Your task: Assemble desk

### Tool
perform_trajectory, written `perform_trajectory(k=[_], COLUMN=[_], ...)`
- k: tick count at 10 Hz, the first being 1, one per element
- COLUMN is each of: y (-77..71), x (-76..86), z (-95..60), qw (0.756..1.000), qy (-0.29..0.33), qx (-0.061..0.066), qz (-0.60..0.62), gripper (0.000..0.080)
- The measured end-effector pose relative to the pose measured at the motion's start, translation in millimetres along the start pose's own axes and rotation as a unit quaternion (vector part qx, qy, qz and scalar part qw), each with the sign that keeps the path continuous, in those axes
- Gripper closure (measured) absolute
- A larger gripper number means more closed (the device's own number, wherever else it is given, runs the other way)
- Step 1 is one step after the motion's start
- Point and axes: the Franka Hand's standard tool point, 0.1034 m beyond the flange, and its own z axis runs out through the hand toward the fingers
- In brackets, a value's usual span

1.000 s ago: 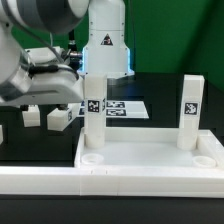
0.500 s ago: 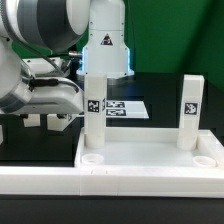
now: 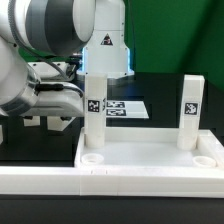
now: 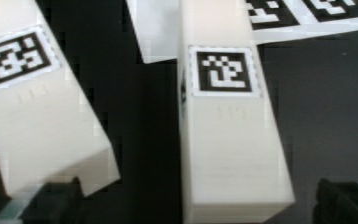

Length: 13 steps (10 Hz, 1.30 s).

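The white desk slab (image 3: 150,165) lies in front with two square legs standing in its far corner sockets, one on the exterior view's left (image 3: 95,115) and one on its right (image 3: 190,110). The two near sockets (image 3: 92,157) are empty. My gripper (image 3: 55,110) hangs low over two loose white legs (image 3: 60,121) lying on the black table to the exterior view's left. In the wrist view my gripper (image 4: 197,205) is open, its dark fingertips (image 4: 51,200) on either side of one tagged leg (image 4: 229,130). A second tagged leg (image 4: 43,110) lies beside it, outside the jaws.
The marker board (image 3: 125,107) lies flat behind the slab and shows in the wrist view (image 4: 291,15). A long white rail (image 3: 40,182) runs along the front. The robot base (image 3: 105,45) stands at the back.
My arm has come down and toward the exterior view's right, settling over the loose legs and hiding more of them. The slab and standing legs have not moved.
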Motion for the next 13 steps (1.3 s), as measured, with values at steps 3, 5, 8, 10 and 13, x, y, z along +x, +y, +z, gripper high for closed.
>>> perform_trajectory(k=[3,5,8,10,13], y=[2.4,1.6,1.6,2.1,2.9], x=[1.8,1.5,3.9,4.4,4.9], z=[1.3,3.8,10.2,13.1,15.8], qw=[1.0,1.0,1.0,1.0,1.0], qy=[-0.001,-0.002,0.006,0.006,0.008], qx=[0.001,0.0,-0.008,-0.008,-0.008], qz=[0.005,0.005,0.008,0.008,0.011], gripper=[0.0151,0.0151,0.0151,0.0151,0.0151])
